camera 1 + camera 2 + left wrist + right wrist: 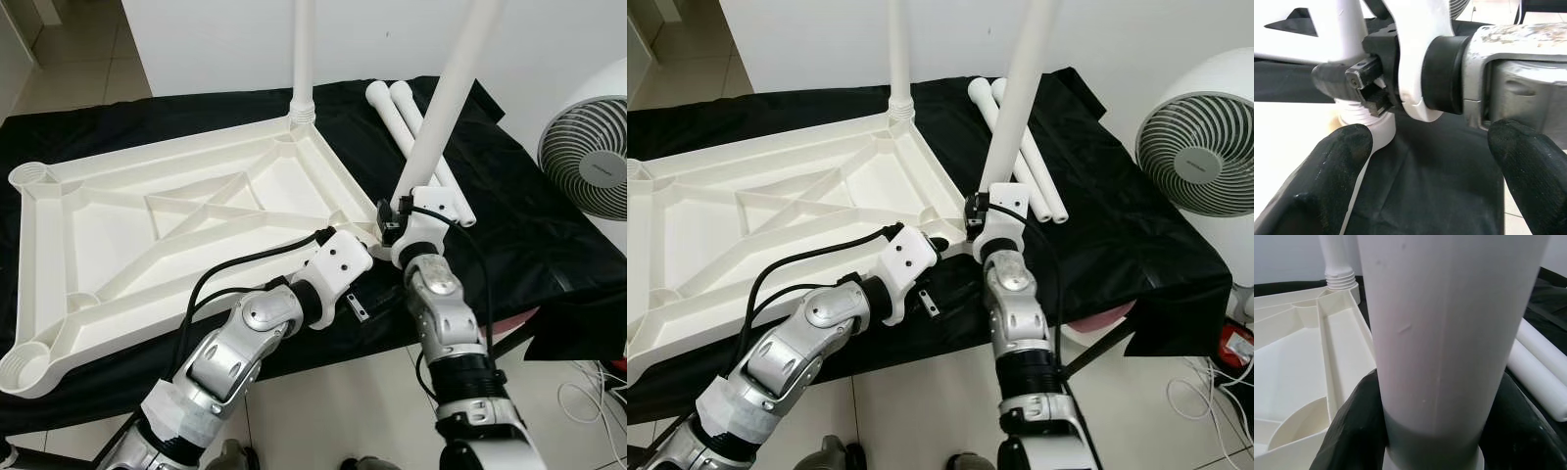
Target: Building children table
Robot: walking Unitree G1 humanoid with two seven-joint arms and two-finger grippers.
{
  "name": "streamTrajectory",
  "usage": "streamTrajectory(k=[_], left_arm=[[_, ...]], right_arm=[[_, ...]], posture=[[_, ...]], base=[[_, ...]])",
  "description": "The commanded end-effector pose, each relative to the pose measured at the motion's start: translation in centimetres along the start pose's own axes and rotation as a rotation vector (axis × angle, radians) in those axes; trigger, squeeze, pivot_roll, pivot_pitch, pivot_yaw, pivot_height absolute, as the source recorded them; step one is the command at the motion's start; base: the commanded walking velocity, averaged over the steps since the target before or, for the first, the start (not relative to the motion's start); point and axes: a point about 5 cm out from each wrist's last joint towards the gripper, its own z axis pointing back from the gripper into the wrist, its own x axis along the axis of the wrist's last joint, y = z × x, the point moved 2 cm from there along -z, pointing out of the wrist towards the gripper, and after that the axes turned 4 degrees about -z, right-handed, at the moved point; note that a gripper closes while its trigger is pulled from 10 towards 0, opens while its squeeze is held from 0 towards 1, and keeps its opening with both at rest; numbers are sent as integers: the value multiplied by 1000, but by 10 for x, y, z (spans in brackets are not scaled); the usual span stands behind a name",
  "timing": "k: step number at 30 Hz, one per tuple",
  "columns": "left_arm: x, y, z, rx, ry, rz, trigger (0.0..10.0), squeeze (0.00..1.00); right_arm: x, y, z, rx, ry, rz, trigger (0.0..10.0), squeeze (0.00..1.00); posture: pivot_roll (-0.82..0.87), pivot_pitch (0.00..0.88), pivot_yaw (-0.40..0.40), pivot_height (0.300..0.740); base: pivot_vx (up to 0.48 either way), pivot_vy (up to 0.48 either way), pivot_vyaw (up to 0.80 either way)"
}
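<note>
Where the upturned white tabletop (186, 235) lies ribbed side up on the black cloth (529, 245) that covers the counter, a white leg (446, 93) stands tilted at its near right corner, its lower end at the corner socket. The right hand (1425, 431) is clamped around that leg low down, one black finger (1352, 426) on each side of the tube, with the silver right arm (446, 313) rising to it from the near edge. The left hand (1430, 161) sits just left of that corner, its fingers (1327, 176) spread apart with nothing between them, pointing at the right wrist and the threaded foot of the leg. The left arm (245, 333) reaches in from the near left, a black cable looping over it.

At the far right corner of the tabletop a second leg (305, 54) stands upright, screwed into its socket (302, 113). The two left corners show open round sockets (34, 176). Two more spare legs (411, 132) lie side by side on the cloth beyond the held leg, touching each other along their length, running from far to near right.

To the far right stands a white fan (588, 162) with a grilled face. Pale tiled floor (343, 401) shows at the near edge, with white cables (588, 401) on it at the right.
</note>
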Motion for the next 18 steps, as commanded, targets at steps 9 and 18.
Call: streamTrajectory(k=[9, 18], left_arm=[[-1, -8, 0, -73, 3, 13, 10000, 0], [3, -2, -3, -46, -18, 1, 10000, 0]], right_arm=[[3, -20, 3, -78, -2, -8, 10000, 1000], [2, -27, 9, -77, -1, 21, 10000, 0]], posture=[[-81, 87, 7, 740], [-89, 73, 15, 740]], base=[[0, 0, 0], [0, 0, 0]])
